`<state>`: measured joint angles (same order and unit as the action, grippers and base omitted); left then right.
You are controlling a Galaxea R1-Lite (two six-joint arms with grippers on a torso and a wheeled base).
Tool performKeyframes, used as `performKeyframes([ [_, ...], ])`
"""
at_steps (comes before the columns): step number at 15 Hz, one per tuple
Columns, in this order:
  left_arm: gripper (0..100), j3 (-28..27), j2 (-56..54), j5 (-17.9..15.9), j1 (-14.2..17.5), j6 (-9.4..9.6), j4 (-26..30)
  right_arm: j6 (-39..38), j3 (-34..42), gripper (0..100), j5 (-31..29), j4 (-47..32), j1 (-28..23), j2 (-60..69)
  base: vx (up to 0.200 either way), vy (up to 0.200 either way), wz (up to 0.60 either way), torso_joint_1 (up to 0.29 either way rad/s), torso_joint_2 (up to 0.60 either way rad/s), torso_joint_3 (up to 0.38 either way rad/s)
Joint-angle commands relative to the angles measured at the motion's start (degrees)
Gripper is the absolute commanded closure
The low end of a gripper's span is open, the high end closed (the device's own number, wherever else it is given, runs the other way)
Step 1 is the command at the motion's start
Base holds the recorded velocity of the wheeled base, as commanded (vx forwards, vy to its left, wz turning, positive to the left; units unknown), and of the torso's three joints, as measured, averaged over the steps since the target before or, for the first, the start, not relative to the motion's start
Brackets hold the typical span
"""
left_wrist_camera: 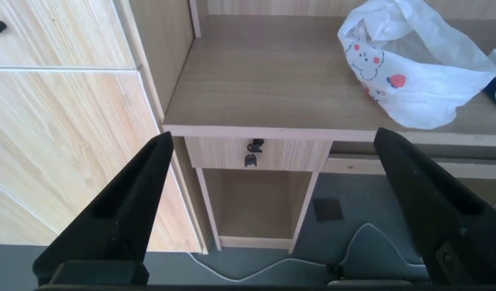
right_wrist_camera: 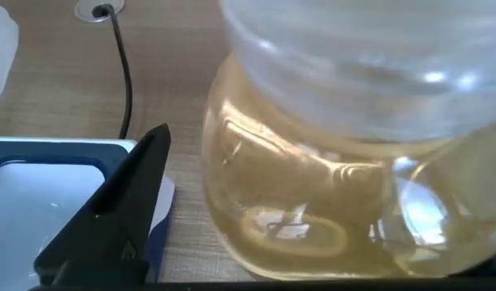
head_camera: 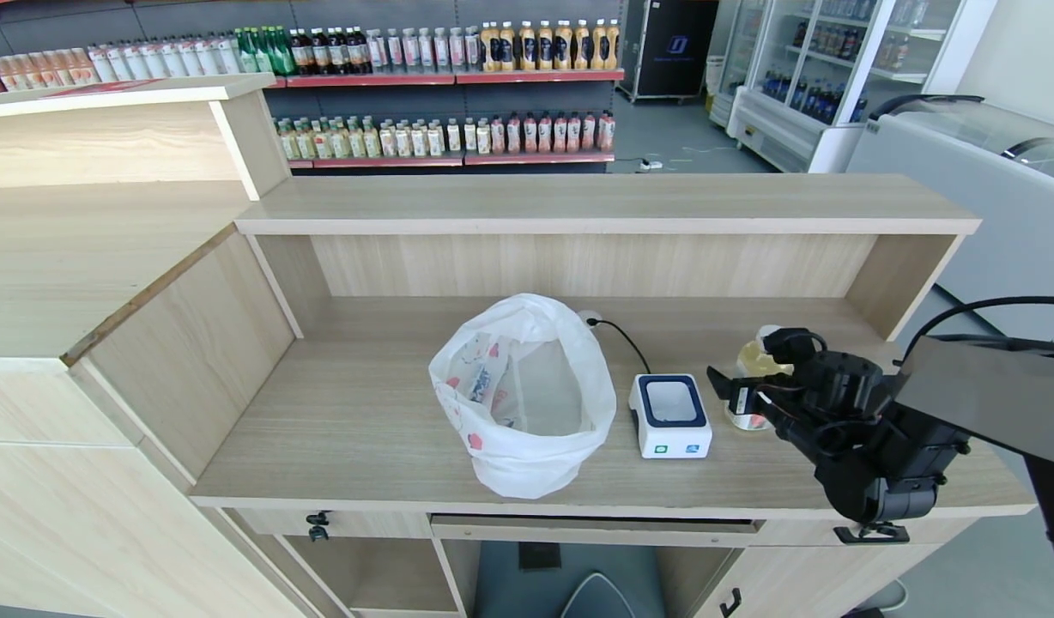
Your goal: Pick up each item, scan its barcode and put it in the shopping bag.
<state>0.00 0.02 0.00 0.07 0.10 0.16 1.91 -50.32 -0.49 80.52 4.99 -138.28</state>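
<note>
Currently a clear bottle of pale yellow liquid is standing upright on the wooden counter, at the right, just beside the white barcode scanner. The right gripper is sitting low at the bottle's near side with its claw spread. In the right wrist view one black finger is showing a gap between itself and the bottle wall, so nothing is being squeezed yet. The bottle is looking nearly full, so it is probably going to feel fairly heavy. Its smooth, rounded wall is likely to be slippery and to give a little under pressure, so the best hold is probably across the wide lower body, below the ribbed shoulder. Left of the scanner, a soft white shopping bag is standing with its mouth open upward. A black cable is running from the scanner to the far side of the counter. The left gripper is hanging off the counter's near left corner, its claw wide open and holding nothing.
</note>
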Motion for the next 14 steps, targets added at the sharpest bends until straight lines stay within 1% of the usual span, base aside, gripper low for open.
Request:
performKeyframes([
  [1,0,0.0,0.0,0.0,0.0,-0.01,0.0,-0.1,0.3,100,-0.1,0.2,0.1,0.4,0.0,0.0,0.0,0.0,0.0,0.0],
  [10,0,0.0,0.0,0.0,0.0,-0.01,0.0,2.2,4.2,100,0.0,1.2,-0.1,0.6,0.0,0.0,0.0,0.0,0.0,0.0],
  [12,0,0.0,0.0,0.0,0.0,-0.01,0.0,1.3,4.0,100,0.5,0.8,-0.7,3.5,0.0,0.0,0.0,0.0,0.0,0.0],
  [13,0,0.0,0.0,0.0,0.0,-0.01,0.0,0.4,4.0,100,0.9,0.3,-0.9,5.1,0.0,0.0,0.0,0.0,0.0,0.0],
  [14,0,0.0,0.0,0.0,0.0,-0.01,0.0,-2.8,5.9,100,2.9,-5.8,-2.0,12.7,0.0,0.0,0.0,0.0,0.0,0.0],
])
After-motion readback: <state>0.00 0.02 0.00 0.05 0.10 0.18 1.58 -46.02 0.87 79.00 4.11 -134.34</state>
